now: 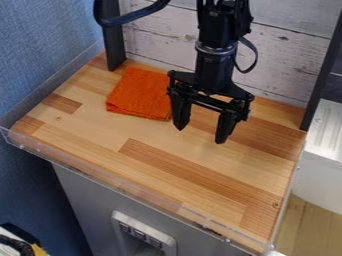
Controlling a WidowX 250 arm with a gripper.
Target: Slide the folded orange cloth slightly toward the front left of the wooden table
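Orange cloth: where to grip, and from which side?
I'd pinch the front edge of the orange cloth near its middle, coming from above with the hand open: it lies flat and folded, and the layers at that edge should give the best bite.

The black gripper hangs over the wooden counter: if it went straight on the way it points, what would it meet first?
Most likely the bare wood of the counter below the gripper; the orange cloth seems beside its path, though depth is unclear.
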